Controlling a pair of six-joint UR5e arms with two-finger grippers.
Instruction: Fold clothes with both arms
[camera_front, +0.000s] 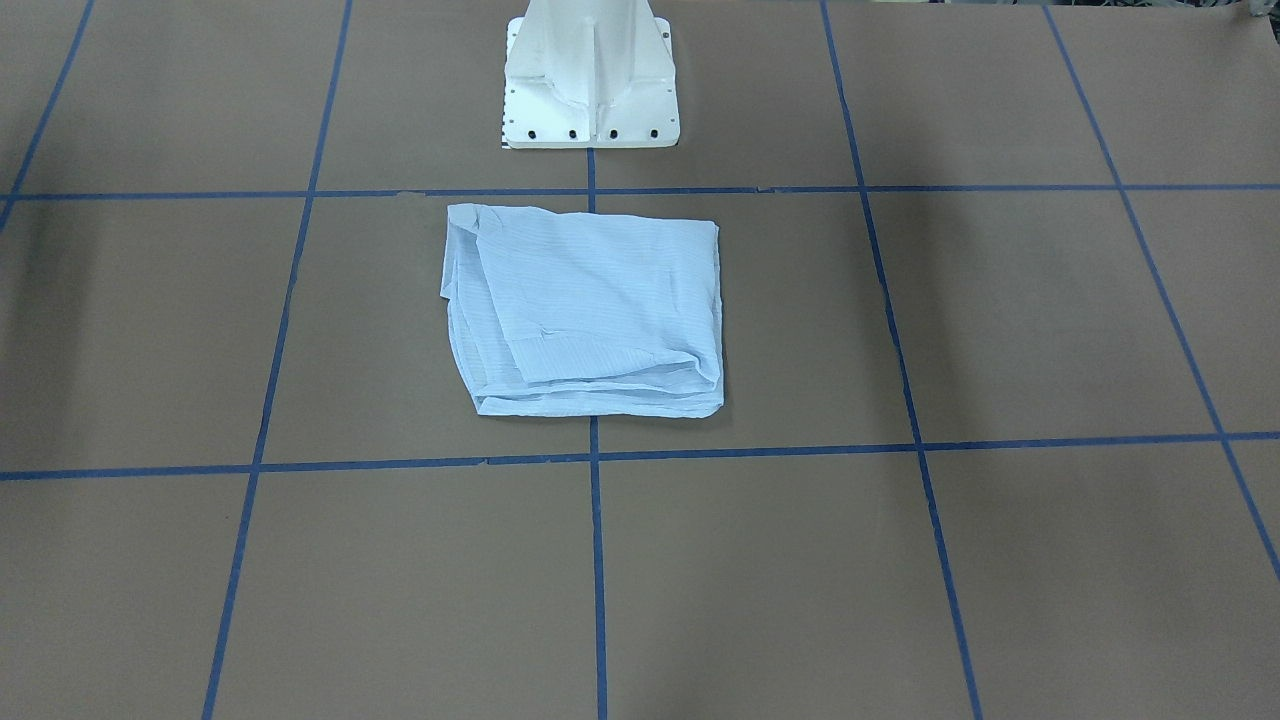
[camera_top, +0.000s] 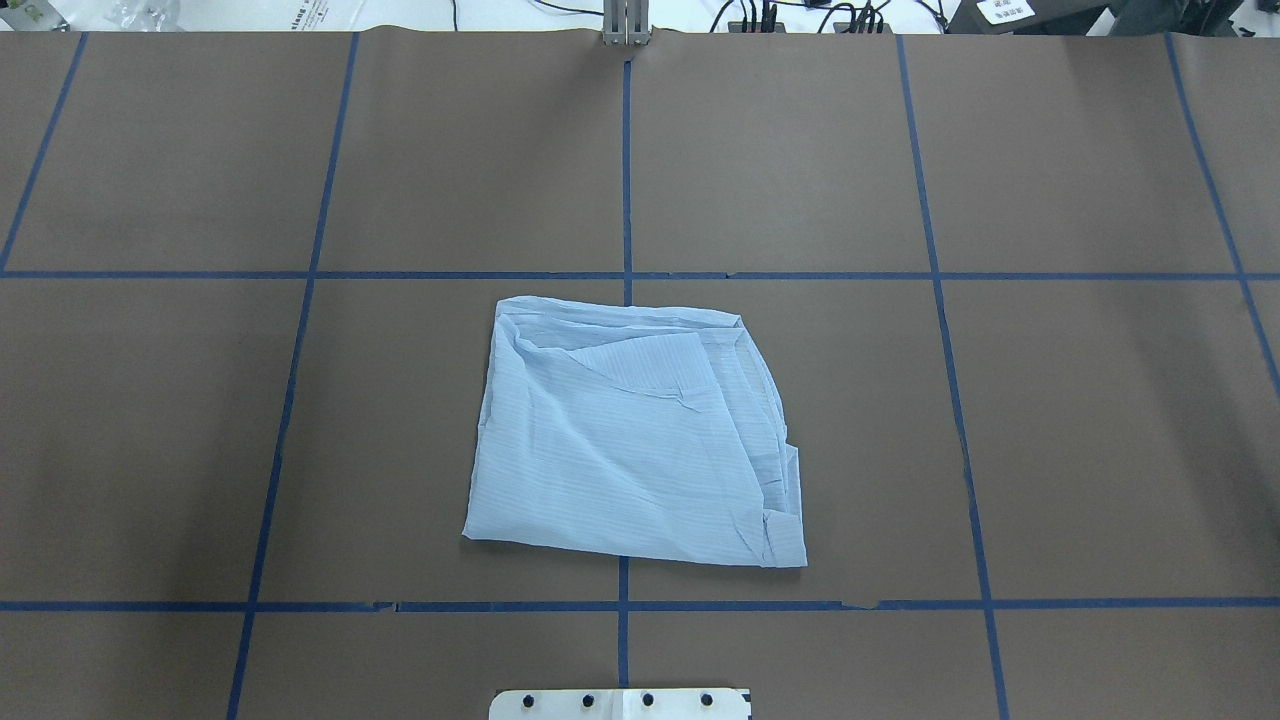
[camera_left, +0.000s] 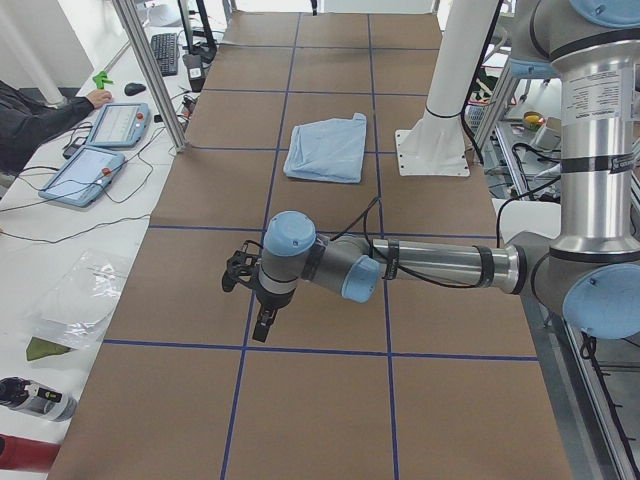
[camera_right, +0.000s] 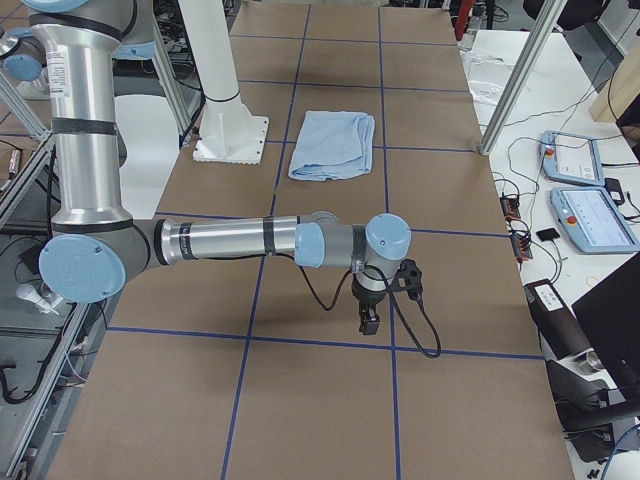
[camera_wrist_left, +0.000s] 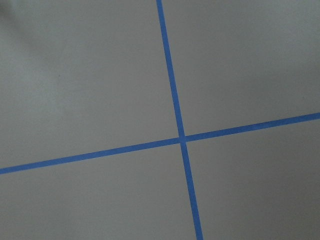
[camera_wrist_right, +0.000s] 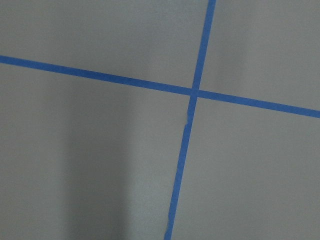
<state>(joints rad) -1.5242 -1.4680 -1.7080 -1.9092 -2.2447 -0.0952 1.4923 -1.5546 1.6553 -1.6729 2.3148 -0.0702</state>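
The light blue striped shirt (camera_front: 590, 310) lies folded into a rough square on the brown table, just in front of the robot's base; it also shows in the overhead view (camera_top: 630, 440) and both side views (camera_left: 325, 150) (camera_right: 333, 145). No gripper touches it. My left gripper (camera_left: 262, 325) hangs over bare table far off to the shirt's left side, pointing down. My right gripper (camera_right: 368, 322) hangs over bare table far off on the other side. Both show only in the side views, so I cannot tell if they are open or shut. Nothing hangs from either.
The white pedestal base (camera_front: 590, 100) stands just behind the shirt. Blue tape lines (camera_top: 626, 275) grid the brown table. Both wrist views show only tape crossings (camera_wrist_left: 181, 138) (camera_wrist_right: 195, 92). Operators' tablets (camera_left: 115, 125) and a person's arm lie along the far side bench.
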